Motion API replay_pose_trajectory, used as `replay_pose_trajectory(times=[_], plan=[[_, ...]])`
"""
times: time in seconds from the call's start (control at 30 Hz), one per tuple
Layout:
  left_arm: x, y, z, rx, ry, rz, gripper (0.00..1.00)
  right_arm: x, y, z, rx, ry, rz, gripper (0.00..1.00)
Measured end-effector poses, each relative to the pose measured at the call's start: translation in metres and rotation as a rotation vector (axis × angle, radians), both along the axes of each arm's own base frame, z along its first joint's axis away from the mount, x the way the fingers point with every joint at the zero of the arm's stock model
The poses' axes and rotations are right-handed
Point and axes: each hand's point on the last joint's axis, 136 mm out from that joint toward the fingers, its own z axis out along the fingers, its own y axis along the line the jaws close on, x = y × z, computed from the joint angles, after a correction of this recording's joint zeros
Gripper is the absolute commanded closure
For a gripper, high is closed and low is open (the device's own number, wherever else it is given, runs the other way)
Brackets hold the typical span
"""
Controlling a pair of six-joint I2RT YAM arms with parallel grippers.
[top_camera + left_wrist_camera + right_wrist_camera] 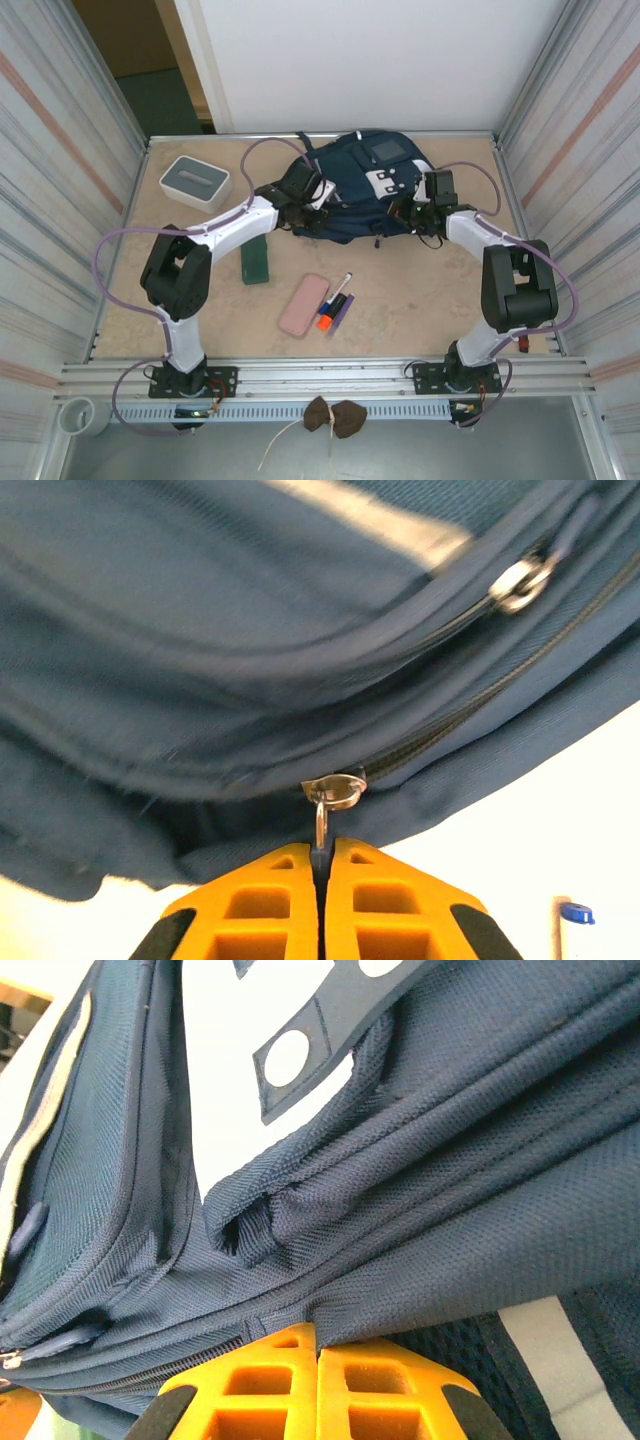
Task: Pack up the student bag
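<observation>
The bag [365, 185] lies at the upper centre of the desk [420, 290], between the two arms. The left hand [322, 855] is pressed together, pinching the zip pull [322, 815] on the bag's near side, probably so it can draw the zip open. The right hand [318, 1340] is also pressed together at a lower seam, apparently nipping fabric to anchor the bag against that pull. A pink case [303, 305] and markers [335, 300] wait lower centre, unpacked.
</observation>
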Motion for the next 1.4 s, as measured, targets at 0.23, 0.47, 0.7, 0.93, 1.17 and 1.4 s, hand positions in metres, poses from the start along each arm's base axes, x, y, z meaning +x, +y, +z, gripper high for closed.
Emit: replay_pose_trajectory(times=[0.23, 0.47, 0.7, 0.93, 1.17, 1.4], plan=[[-0.007, -0.023, 0.024, -0.152, 0.022, -0.052, 1.00, 0.015, -0.006, 0.012, -0.001, 0.019, 0.004, 0.82], [-0.022, -0.066, 0.052, -0.271, 0.040, -0.131, 1.00, 0.005, -0.015, 0.022, 0.004, 0.015, -0.015, 0.48], [-0.037, -0.089, 0.044, -0.292, 0.075, -0.178, 1.00, -0.039, 0.007, 0.018, 0.128, 0.046, -0.006, 0.38], [-0.039, -0.091, 0.042, -0.290, 0.082, -0.185, 1.00, -0.037, 0.023, 0.017, 0.184, 0.035, -0.020, 0.44], [-0.040, -0.090, 0.036, -0.286, 0.087, -0.184, 1.00, -0.029, 0.029, 0.013, 0.183, 0.021, -0.015, 0.87], [-0.038, -0.072, 0.022, -0.262, 0.094, -0.159, 1.00, -0.023, 0.008, 0.010, 0.154, 0.012, -0.054, 0.99]])
